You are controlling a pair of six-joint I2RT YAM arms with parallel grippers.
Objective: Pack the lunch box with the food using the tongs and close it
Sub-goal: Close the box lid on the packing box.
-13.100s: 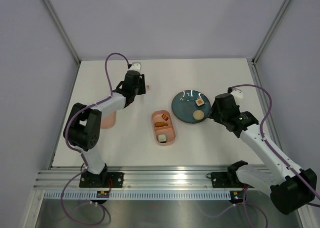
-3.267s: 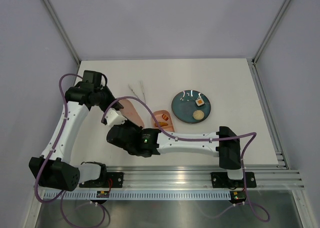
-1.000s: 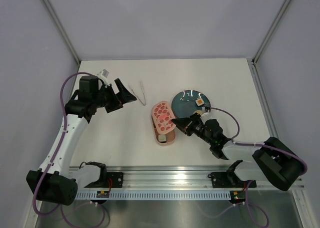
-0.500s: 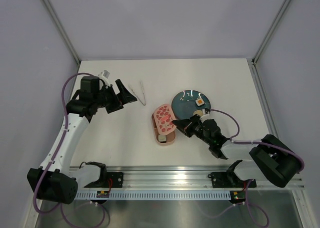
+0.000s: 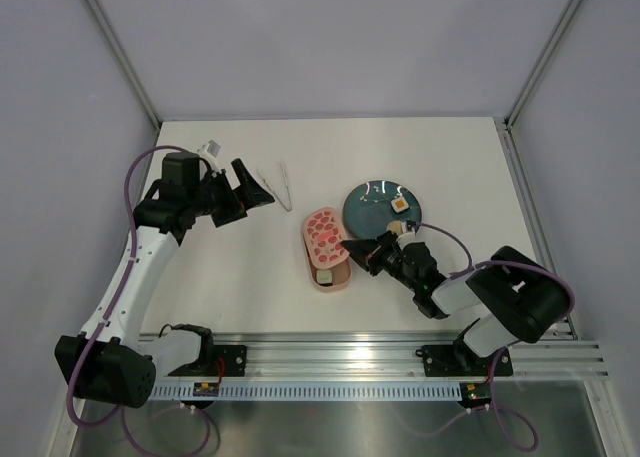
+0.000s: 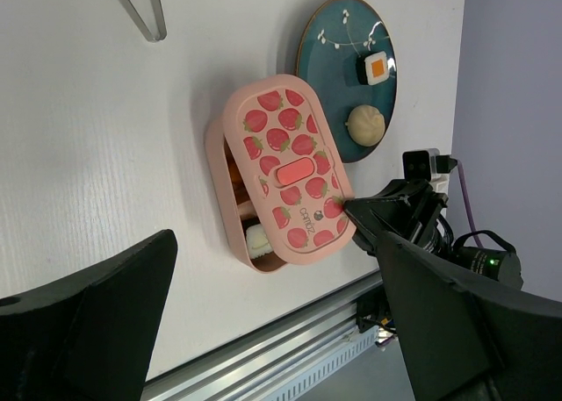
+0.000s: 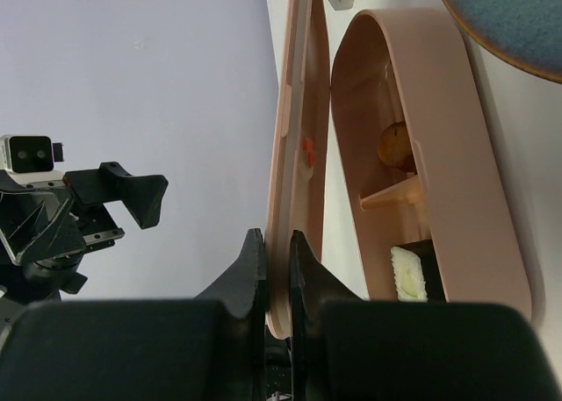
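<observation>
- My right jaws are pinched together on the rim of the lid (image 7: 297,155), at its 4 o'clock edge.
- The lid hangs tilted over the lunch box (image 7: 474,199) and is shifted toward 12 o'clock, so the box's 9 o'clock wall and near end are uncovered.
- The plate (image 5: 378,209) sits just beside the box at 2 o'clock, so room is tight there.
- My left jaws stand wide apart and empty at 10 o'clock, well apart from the box.
- The tongs (image 5: 281,185) lie at 11 o'clock, and open desk (image 5: 250,277) spreads at 9 o'clock.
</observation>
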